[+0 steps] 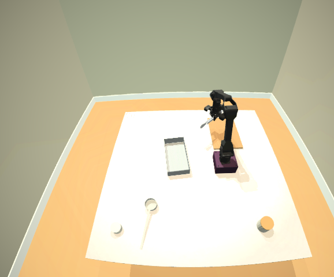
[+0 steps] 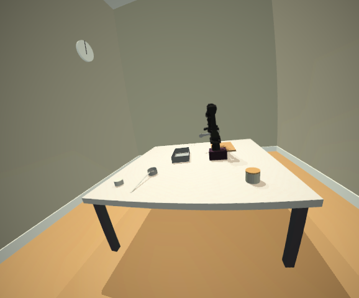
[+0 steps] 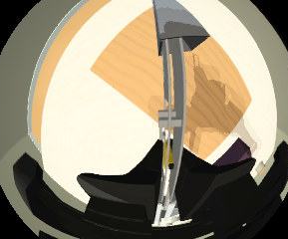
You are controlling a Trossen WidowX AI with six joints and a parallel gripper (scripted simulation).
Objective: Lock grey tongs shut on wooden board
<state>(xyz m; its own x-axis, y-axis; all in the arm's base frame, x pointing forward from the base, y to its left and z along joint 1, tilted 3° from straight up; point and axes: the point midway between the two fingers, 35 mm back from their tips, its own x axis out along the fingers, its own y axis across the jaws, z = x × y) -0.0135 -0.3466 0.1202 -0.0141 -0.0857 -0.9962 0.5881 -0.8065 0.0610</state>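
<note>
The hand [image 1: 214,116] [image 3: 163,142] pinches the grey tongs [image 1: 207,122] [image 2: 204,135] [image 3: 179,90], their arms close together, up above the far right part of the white table [image 1: 203,202] [image 2: 202,189] [image 3: 99,124]. The wooden board [image 1: 223,135] [image 2: 230,146] [image 3: 129,55] lies there, beyond the arm's purple base [image 1: 218,168] [image 2: 218,155] [image 3: 235,153]. The roasting tin [image 1: 178,172] [image 2: 180,158] sits left of the base. Dark legs [image 2: 107,227] carry the table on an orange-brown floor [image 1: 62,193] [image 2: 205,250]. Pale skirting [image 1: 182,94] [image 2: 22,235] edges greenish-grey walls [image 1: 176,47] [image 2: 199,64], and a round clock [image 2: 84,50] hangs on the left wall.
</note>
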